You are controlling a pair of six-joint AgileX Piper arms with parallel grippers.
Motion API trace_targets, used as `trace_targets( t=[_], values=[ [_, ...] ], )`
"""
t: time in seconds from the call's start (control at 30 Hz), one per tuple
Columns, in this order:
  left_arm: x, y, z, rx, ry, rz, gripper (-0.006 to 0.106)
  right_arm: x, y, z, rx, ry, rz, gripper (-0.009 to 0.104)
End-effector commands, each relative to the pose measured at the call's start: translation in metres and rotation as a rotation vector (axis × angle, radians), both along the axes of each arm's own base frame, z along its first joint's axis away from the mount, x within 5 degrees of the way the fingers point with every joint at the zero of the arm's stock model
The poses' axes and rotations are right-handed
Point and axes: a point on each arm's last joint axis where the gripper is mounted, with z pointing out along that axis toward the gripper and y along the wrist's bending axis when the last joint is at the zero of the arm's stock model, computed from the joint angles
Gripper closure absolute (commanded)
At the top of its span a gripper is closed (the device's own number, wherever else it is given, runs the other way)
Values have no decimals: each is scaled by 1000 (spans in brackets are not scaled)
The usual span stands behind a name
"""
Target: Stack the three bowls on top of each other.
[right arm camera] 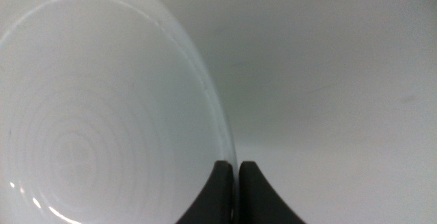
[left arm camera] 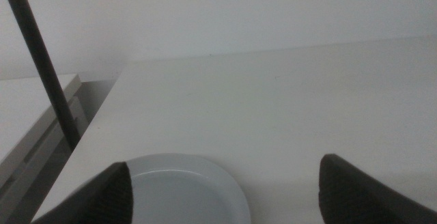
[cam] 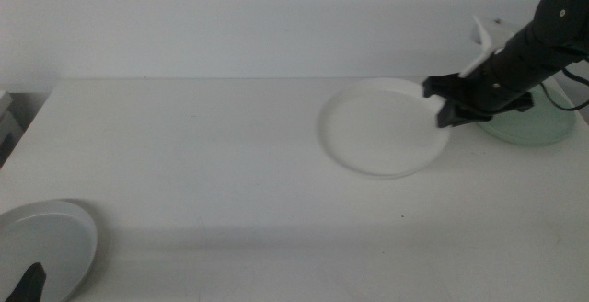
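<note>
Right gripper pinching white bowl rim.
My jaws are pressed on its right edge, bowl apparently tilted off the surface; mint bowl behind. Carry level, release centred.

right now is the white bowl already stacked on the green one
No, the white bowl is in the air beside the green bowl, its rim pinched by the right claw.

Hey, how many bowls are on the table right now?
2, as the white bowl is in the air, its rim pinched by the right gripper: mint green bowl behind that arm at far right; grey bowl near-left by the left gripper.
</note>
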Motion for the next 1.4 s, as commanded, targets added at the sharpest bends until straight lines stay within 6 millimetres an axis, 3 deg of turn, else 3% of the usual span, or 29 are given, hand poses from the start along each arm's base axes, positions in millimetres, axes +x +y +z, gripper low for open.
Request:
trace_targets(
  t=[0.0, 0.1, 0.23, 0.4, 0.57, 0.7, 1.13, 1.23, 1.37],
  values=[
    [0, 0, 7, -17, -91, 6, 10, -20, 17, 38, 51, -104, 37, 95],
    [0, 0, 7, -17, -91, 6, 10, -40, 44, 36, 70, -97, 103, 95],
    [0, 0, 7, -17, -91, 6, 10, -61, 73, 17, 65, -65, 175, 95],
    [0, 0, 7, -17, -91, 6, 10, -84, 88, -17, 49, -5, 197, 95],
    [0, 0, 7, -17, -91, 6, 10, -106, 92, -50, 31, 37, 192, 95],
    [0, 0, 7, -17, -91, 6, 10, -112, 88, -64, 46, 49, 149, 95],
    [0, 0, 7, -17, -91, 6, 10, -113, 86, -68, 36, 21, 169, 93],
    [0, 0, 7, -17, -91, 6, 10, -113, 87, -68, 53, 27, 154, 87],
    [0, 0, 7, -17, -91, 6, 10, -113, 87, -68, 57, 30, 149, 67]
  ],
)
